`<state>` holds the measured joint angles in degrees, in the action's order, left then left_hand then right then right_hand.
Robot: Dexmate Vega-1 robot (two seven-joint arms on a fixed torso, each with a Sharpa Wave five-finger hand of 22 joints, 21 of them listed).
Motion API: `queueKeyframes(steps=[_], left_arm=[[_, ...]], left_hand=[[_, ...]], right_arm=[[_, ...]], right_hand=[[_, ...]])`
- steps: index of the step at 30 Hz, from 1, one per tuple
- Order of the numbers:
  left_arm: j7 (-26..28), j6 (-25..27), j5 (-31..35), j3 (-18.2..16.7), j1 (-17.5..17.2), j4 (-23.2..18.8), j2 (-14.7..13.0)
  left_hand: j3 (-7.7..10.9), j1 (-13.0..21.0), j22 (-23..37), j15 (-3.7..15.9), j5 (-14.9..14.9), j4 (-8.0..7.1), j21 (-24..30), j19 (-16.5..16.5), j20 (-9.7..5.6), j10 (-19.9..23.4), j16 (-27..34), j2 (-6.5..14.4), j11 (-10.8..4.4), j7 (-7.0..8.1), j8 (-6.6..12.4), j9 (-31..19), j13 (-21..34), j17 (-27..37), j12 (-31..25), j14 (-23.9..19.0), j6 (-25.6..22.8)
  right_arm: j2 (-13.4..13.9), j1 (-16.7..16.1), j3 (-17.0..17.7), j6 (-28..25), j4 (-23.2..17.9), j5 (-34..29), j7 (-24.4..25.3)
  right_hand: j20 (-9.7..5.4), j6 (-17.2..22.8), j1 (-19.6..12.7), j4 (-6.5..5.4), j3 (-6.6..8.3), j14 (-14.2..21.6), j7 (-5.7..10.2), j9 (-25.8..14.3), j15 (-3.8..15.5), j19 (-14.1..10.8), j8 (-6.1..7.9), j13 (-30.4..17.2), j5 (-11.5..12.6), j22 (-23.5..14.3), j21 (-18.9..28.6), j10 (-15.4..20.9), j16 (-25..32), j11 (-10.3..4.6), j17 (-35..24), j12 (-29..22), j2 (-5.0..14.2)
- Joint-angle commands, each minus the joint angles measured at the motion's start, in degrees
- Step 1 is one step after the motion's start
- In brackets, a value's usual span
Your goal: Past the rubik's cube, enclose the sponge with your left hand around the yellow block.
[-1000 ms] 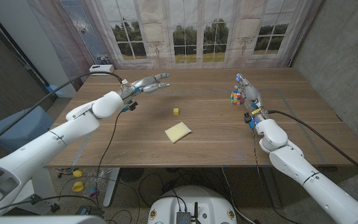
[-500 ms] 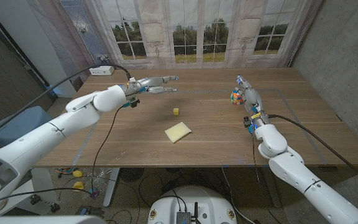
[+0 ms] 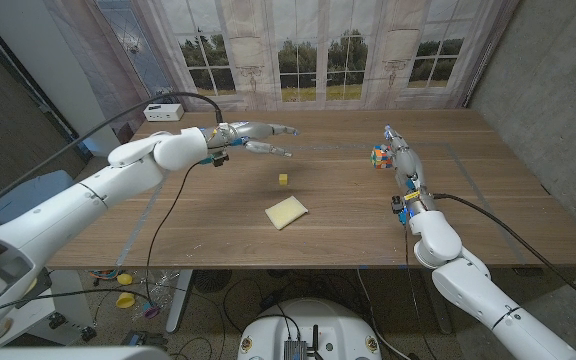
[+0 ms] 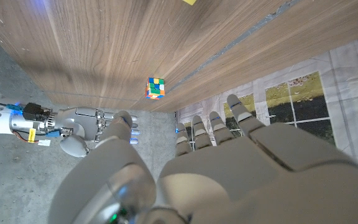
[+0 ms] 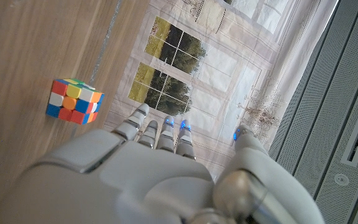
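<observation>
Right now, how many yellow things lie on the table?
2: the small yellow block near the table's middle, and the pale yellow sponge just nearer the robot.

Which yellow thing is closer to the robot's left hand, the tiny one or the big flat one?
The tiny yellow block. It sits nearer the left hand; the flat sponge lies farther toward the table's front.

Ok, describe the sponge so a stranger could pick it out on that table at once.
Start at the wooden table and look at its middle, toward the near edge. The sponge lies flat there, a pale yellow slab turned at an angle. The yellow block just beyond it is a far smaller cube, and the rubik's cube is multicoloured.
</observation>
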<state>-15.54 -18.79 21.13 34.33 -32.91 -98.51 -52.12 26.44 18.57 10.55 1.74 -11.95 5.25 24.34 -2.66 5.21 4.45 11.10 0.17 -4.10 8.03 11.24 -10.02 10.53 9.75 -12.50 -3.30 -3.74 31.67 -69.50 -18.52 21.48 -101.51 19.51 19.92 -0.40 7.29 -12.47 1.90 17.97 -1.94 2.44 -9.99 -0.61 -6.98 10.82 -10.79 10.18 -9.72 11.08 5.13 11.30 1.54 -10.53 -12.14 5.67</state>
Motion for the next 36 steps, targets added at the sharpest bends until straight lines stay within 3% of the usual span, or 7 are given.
queueKeyframes(steps=[1, 7, 25, 36], left_arm=[[-5.35, -2.51, 7.56, 0.38, 2.15, -4.46, -1.2], [-6.06, -2.44, 10.61, -0.64, 1.23, -7.62, -2.33], [-10.35, -2.73, 16.32, -3.09, -0.77, -14.8, -4.92], [-13.88, -1.77, 20.26, -3.53, -1.64, -18.42, -5.45]], left_hand=[[-0.16, 0.74, 0.09, 0.54, 0.27, 1.1, -0.18, -0.55, 0.6, 1.12, 0.24, -1.32, -0.13, 0.37, 0.22, -0.14, 0.34, 0.1, -0.53, -1.21, -0.79], [-0.52, 1.98, 0.1, 0.55, 0.11, 2.5, -0.38, -1.02, 0.71, 2.22, 0.21, -2.8, 0.3, 0.81, 0.48, -0.17, 0.39, 0.13, -0.75, -1.95, -1.95], [-1.69, 4.1, 0.12, 0.41, -0.68, 4.24, -1.0, -1.15, 1.38, 3.72, 0.18, -6.18, 0.1, 0.86, 0.53, -0.22, 0.52, 0.22, -0.97, -2.92, -3.0], [-2.71, 7.61, 0.1, -0.58, -2.14, 5.08, -1.68, -1.19, 2.35, 3.1, -0.3, -8.95, 0.73, -0.1, 0.03, -0.31, 0.65, 0.29, -0.46, -2.31, -1.78]], right_arm=[[-1.06, -4.25, 0.9, 1.07, -2.9, -2.86, 2.77], [-1.58, -5.05, 0.98, 1.6, -3.21, -3.66, 3.08], [-2.99, -7.78, 1.22, 3.08, -4.59, -6.26, 4.37], [-3.56, -9.3, 1.62, 3.07, -5.56, -7.26, 5.11]], right_hand=[[-0.14, 0.43, -0.14, 0.35, -0.04, 0.14, 0.21, -0.22, -0.04, -0.55, 0.06, -0.13, 0.2, -0.28, 0.45, 0.39, 0.34, 0.06, -0.2, 0.13, 0.03], [-0.19, 0.48, -0.07, 0.35, -0.06, 0.23, 0.2, -0.22, -0.04, -0.59, 0.05, -0.13, 0.2, -0.28, 0.45, 0.48, 0.32, 0.05, -0.21, 0.16, 0.02], [-0.15, 0.59, 0.24, 0.28, -0.16, 0.35, 0.21, -0.22, 0.04, -0.59, 0.01, -0.13, 0.2, -0.28, 0.39, 0.68, 0.26, 0.03, -0.27, 0.27, -0.01], [-0.1, 0.67, 0.42, 0.24, -0.22, 0.46, 0.11, -0.22, -0.04, -0.73, 0.0, -0.13, 0.2, -0.28, 0.41, 0.91, 0.24, 0.24, -0.28, 0.27, -0.04]])
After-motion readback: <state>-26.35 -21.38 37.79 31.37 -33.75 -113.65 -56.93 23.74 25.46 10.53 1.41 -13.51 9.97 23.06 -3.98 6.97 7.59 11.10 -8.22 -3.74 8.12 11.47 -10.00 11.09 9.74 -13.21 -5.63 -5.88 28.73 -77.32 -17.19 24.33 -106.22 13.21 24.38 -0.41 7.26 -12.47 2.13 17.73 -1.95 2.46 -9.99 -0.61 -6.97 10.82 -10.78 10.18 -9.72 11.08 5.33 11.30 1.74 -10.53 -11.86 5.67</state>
